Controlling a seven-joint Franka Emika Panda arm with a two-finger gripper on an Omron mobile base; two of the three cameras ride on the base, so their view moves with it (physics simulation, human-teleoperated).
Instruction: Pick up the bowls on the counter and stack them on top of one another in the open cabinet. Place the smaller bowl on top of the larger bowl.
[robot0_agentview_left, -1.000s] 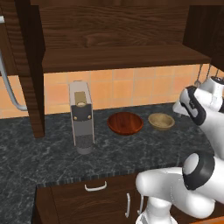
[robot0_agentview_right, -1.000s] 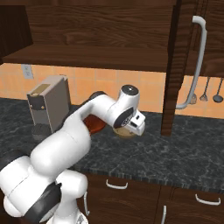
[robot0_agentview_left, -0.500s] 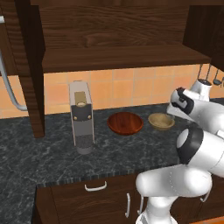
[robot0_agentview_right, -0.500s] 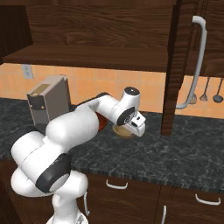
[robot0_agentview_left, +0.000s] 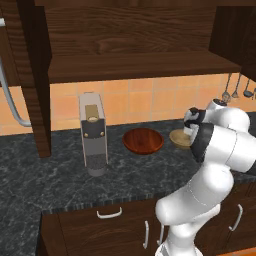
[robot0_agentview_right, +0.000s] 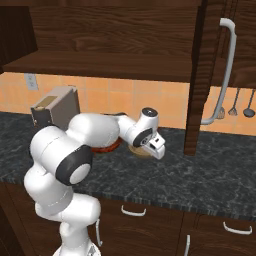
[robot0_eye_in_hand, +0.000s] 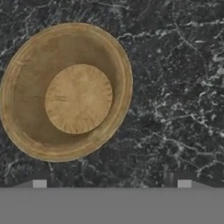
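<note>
The smaller tan bowl (robot0_eye_in_hand: 65, 92) sits upright on the dark marbled counter (robot0_eye_in_hand: 175, 87), in the upper left of the hand view. My gripper (robot0_eye_in_hand: 111, 183) hangs above it, open, with its fingertips (robot0_eye_in_hand: 39, 183) wide apart and nothing between them. From the left base view, the gripper (robot0_agentview_left: 189, 130) hovers over the tan bowl (robot0_agentview_left: 178, 139), partly covering it. The larger reddish-brown bowl (robot0_agentview_left: 143, 140) rests just to its left. Above them, the open cabinet's wood shelf (robot0_agentview_left: 135, 67) holds nothing. In the right base view my arm hides most of the red bowl (robot0_agentview_right: 106, 148).
A grey coffee machine (robot0_agentview_left: 93, 135) stands on the counter left of the bowls. Open cabinet doors with curved handles hang at the far left (robot0_agentview_left: 35, 75) and right (robot0_agentview_right: 220, 75). Utensils (robot0_agentview_right: 235, 102) hang on the tiled wall. Lower cabinets with white handles (robot0_agentview_left: 109, 214) line the counter front.
My hand has swung left toward the tan bowl and now hovers over it. Both bowls stay where they were.
</note>
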